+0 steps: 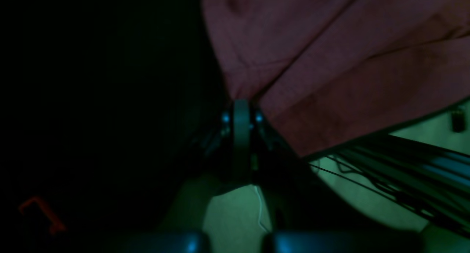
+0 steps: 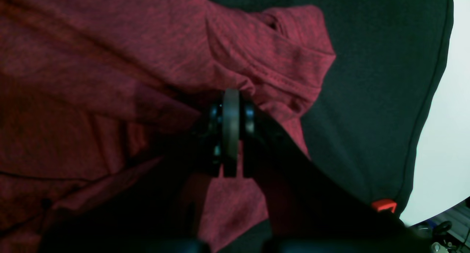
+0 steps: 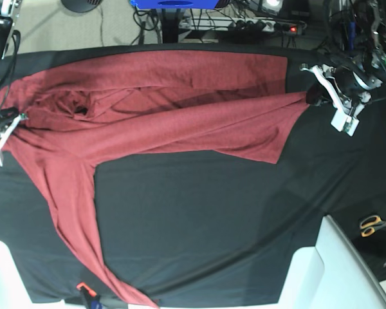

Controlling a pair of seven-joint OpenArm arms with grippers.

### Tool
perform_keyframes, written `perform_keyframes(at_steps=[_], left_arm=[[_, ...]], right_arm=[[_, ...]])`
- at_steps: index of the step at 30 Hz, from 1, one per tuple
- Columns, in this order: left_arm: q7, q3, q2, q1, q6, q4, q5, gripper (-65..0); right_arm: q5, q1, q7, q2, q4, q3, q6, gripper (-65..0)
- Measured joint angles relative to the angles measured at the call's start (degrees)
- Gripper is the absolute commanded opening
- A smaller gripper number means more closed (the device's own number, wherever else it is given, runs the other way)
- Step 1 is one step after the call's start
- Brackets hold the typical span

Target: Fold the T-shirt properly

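Observation:
The maroon T-shirt (image 3: pixel 180 116) lies stretched across the far half of the black cloth, doubled over lengthwise. One long sleeve (image 3: pixel 77 212) trails toward the front edge. My left gripper (image 3: pixel 311 95) sits at the shirt's right end; in the left wrist view it (image 1: pixel 240 101) is shut on a corner of the fabric (image 1: pixel 330 62). My right gripper (image 3: pixel 13 117) is at the shirt's left end. The right wrist view shows it (image 2: pixel 231 93) shut on bunched fabric (image 2: pixel 91 62) beside a cuff-like hem (image 2: pixel 293 62).
The black cloth (image 3: pixel 212 219) covers the table. Orange-handled scissors (image 3: pixel 375 223) lie off the right edge. White panels stand at the front right (image 3: pixel 334 270) and front left (image 3: pixel 3 270). Cables and a power strip (image 3: pixel 244 24) run behind the table. An orange tag (image 3: pixel 82 286) marks the front edge.

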Motion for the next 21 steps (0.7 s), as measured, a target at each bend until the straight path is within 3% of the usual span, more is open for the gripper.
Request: perform_keyframes(at_steps=[9,13,16,19,21], left_arm=[[-0.4,0.2,3.4,0.0,-0.2,-4.5,3.0,-65.0],[-0.6,0.2,3.6,-0.2,-0.2,-4.5,2.8,-65.0],[-0.6,0.1,3.5,-0.2,-0.2,-4.5,2.9,-65.0],[-0.6,0.2,3.7,-0.2,-0.2,-4.5,2.8,-65.0],[-0.6,0.2,3.7,-0.2,-0.2,-4.5,2.8,-65.0]], right_arm=[[0.0,0.0,0.0,-0.2,0.0,0.0,0.0,-63.8],[-0.1,-0.2,0.0,-0.2,0.4,0.0,0.0,-49.7],[-0.1,-1.6,-0.2,-1.6,4.9,4.2,0.0,-40.8],[-0.1,-3.5,-0.7,-2.6,12.6,8.0,0.1,-40.2],[-0.3,-3.7,-0.4,-2.4,16.0,8.2,1.8,-40.2]])
